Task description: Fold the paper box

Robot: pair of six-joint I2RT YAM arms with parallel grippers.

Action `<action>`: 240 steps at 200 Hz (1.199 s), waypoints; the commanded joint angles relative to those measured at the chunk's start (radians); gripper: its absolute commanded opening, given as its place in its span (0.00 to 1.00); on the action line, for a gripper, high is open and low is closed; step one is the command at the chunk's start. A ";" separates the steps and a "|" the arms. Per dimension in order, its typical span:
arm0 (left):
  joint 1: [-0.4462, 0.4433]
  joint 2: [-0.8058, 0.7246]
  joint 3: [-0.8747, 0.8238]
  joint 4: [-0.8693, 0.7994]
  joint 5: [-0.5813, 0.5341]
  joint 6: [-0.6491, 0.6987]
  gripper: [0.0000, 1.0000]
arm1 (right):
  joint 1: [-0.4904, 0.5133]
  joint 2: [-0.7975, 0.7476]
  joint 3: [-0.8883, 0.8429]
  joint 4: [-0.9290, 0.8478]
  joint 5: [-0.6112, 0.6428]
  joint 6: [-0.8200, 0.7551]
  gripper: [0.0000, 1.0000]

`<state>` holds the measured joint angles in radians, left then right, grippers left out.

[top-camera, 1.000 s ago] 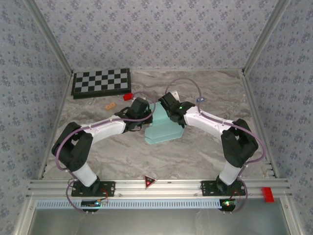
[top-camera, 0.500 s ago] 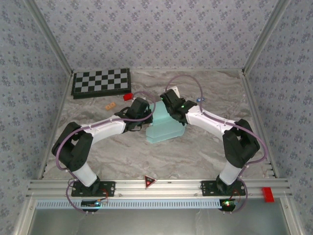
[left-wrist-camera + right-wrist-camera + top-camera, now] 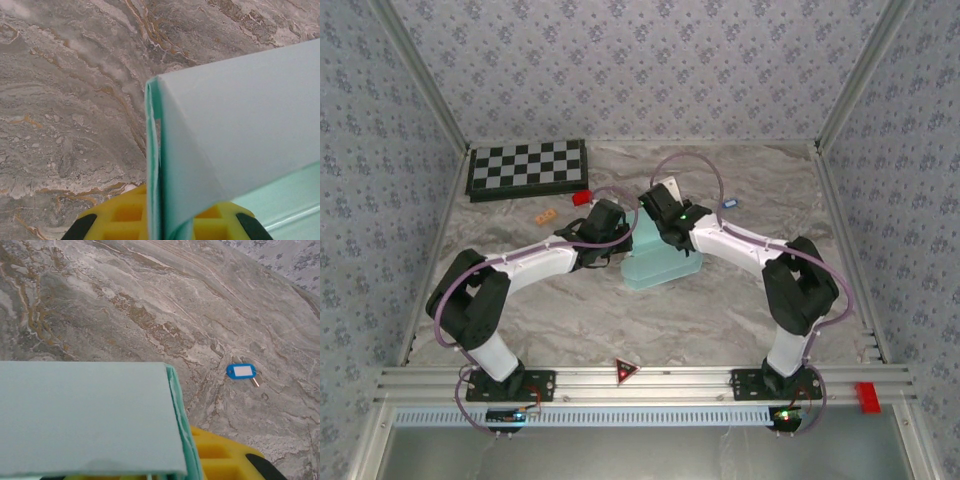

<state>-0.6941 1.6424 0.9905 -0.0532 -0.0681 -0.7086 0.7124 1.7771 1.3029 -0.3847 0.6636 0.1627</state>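
The paper box (image 3: 665, 265) is pale cyan card, partly folded, lying mid-table between both arms. My left gripper (image 3: 618, 236) is at its left side. In the left wrist view a doubled upright wall of the box (image 3: 240, 125) stands between the yellow fingers (image 3: 117, 217), and the left gripper (image 3: 162, 222) is shut on it. My right gripper (image 3: 663, 212) is at the box's far edge. In the right wrist view a flat panel (image 3: 85, 415) hides one finger; the layered edge lies against the other yellow finger (image 3: 220, 460), and the right gripper (image 3: 182, 467) is shut on it.
A black-and-white checkerboard (image 3: 528, 168) lies at the back left. A small red block (image 3: 582, 198) and an orange piece (image 3: 545, 215) sit near the left forearm. A blue key tag (image 3: 730, 204) (image 3: 241, 371) lies to the right of the box. Aluminium rails border the table.
My right gripper has moved slightly farther back, with its elbow swinging in. The box looks more gathered and has shifted a little to the right. The left arm has stayed nearly still.
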 commanded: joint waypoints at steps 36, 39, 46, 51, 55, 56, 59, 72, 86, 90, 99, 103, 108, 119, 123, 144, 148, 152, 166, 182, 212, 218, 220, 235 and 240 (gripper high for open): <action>0.001 -0.013 0.027 -0.019 0.005 0.002 0.00 | -0.005 0.065 0.052 -0.067 0.168 -0.006 0.20; 0.000 -0.014 0.026 -0.019 0.005 0.001 0.00 | -0.004 0.066 0.053 -0.069 0.170 -0.005 0.20; 0.000 -0.012 0.025 -0.018 0.004 0.001 0.00 | -0.004 0.071 0.056 -0.072 0.172 -0.005 0.20; 0.000 -0.013 0.025 -0.019 0.004 0.002 0.00 | -0.004 0.073 0.056 -0.073 0.174 -0.006 0.20; 0.001 -0.013 0.025 -0.019 0.004 0.001 0.00 | -0.004 0.074 0.057 -0.074 0.174 -0.005 0.20; 0.000 -0.013 0.025 -0.019 0.004 0.001 0.00 | -0.004 0.074 0.058 -0.074 0.174 -0.005 0.20; 0.000 -0.013 0.025 -0.019 0.004 0.001 0.00 | -0.004 0.075 0.058 -0.074 0.174 -0.005 0.20; 0.000 -0.012 0.025 -0.019 0.004 0.000 0.00 | -0.004 0.076 0.058 -0.072 0.173 -0.005 0.20; 0.000 -0.012 0.025 -0.019 0.004 0.001 0.00 | -0.005 0.073 0.057 -0.071 0.163 -0.005 0.20; 0.000 -0.012 0.025 -0.019 0.004 0.001 0.00 | -0.006 0.073 0.057 -0.071 0.159 -0.005 0.20; 0.000 -0.012 0.024 -0.019 0.004 0.000 0.00 | -0.004 0.068 0.056 -0.068 0.149 -0.005 0.21; 0.001 -0.012 0.025 -0.019 0.004 0.000 0.00 | -0.004 0.065 0.052 -0.064 0.142 -0.006 0.21; 0.001 -0.012 0.025 -0.019 0.004 -0.001 0.00 | -0.004 0.059 0.049 -0.058 0.132 -0.009 0.22; 0.000 -0.010 0.025 -0.018 0.004 0.000 0.00 | -0.004 0.047 0.040 -0.048 0.111 -0.005 0.23; 0.000 -0.010 0.026 -0.018 0.004 -0.002 0.00 | -0.004 0.042 0.036 -0.045 0.099 -0.003 0.23; 0.000 -0.006 0.028 -0.018 0.007 -0.002 0.00 | -0.003 0.004 0.002 0.002 0.017 -0.014 0.27; 0.000 -0.005 0.029 -0.017 0.006 -0.004 0.00 | -0.002 -0.005 -0.006 0.013 0.000 -0.017 0.28; 0.001 -0.004 0.029 -0.017 0.006 -0.004 0.00 | -0.003 -0.012 -0.015 0.023 -0.019 -0.019 0.29; 0.001 -0.003 0.030 -0.015 0.009 -0.006 0.00 | -0.002 -0.039 -0.034 0.049 -0.071 -0.027 0.34; 0.001 0.002 0.033 -0.013 0.011 -0.012 0.00 | -0.003 -0.066 -0.044 0.051 -0.110 -0.022 0.41; -0.001 0.010 0.033 -0.007 0.013 -0.021 0.00 | -0.007 -0.111 -0.056 0.040 -0.143 -0.007 0.50; -0.002 0.012 0.035 -0.008 0.011 -0.023 0.00 | -0.008 -0.123 -0.059 0.036 -0.153 -0.005 0.51; -0.001 0.013 0.035 -0.008 0.010 -0.025 0.00 | -0.008 -0.126 -0.061 0.036 -0.157 -0.004 0.51; -0.002 0.018 0.040 -0.011 0.006 -0.033 0.00 | -0.015 -0.159 -0.071 0.030 -0.194 0.006 0.54; -0.002 0.020 0.043 -0.015 0.000 -0.037 0.00 | -0.018 -0.170 -0.075 0.030 -0.208 0.010 0.55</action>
<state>-0.6941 1.6466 0.9905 -0.0769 -0.0742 -0.7246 0.7082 1.6749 1.2510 -0.3573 0.5304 0.1478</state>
